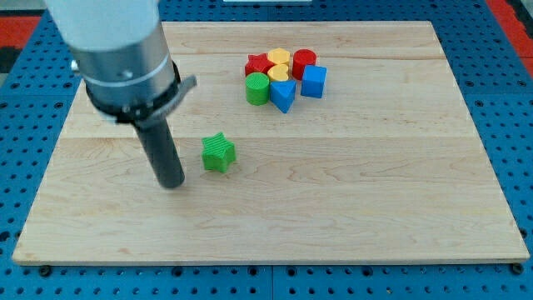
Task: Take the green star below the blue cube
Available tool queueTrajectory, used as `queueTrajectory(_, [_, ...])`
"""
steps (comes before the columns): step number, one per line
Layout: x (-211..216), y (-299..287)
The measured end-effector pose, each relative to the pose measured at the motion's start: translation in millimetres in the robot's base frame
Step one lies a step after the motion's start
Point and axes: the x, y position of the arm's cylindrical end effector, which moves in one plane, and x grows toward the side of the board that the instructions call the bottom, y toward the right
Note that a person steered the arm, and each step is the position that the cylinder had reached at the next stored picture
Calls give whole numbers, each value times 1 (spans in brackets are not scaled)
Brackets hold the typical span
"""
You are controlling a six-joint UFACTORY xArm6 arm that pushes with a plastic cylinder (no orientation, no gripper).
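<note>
The green star (pixel 219 153) lies on the wooden board (pixel 350 192), left of the middle. My tip (pixel 172 184) rests on the board just to the star's left and a little lower, a small gap apart from it. The blue cube (pixel 313 81) sits at the right edge of a cluster of blocks near the view's top, well up and to the right of the star.
The cluster holds a red star (pixel 257 64), a yellow block (pixel 279 57), a second yellow block (pixel 279 72), a red cylinder (pixel 304 61), a green cylinder (pixel 257 87) and a blue triangular block (pixel 282 96). A blue pegboard (pixel 508 100) surrounds the board.
</note>
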Motion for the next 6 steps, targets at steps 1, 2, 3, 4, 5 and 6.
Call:
queueTrajectory(1, [-44, 4])
queueTrajectory(2, [-47, 29])
queueTrajectory(3, [-21, 32])
queueTrajectory(4, [12, 49])
queueTrajectory(5, [16, 91])
queueTrajectory(6, [-8, 113])
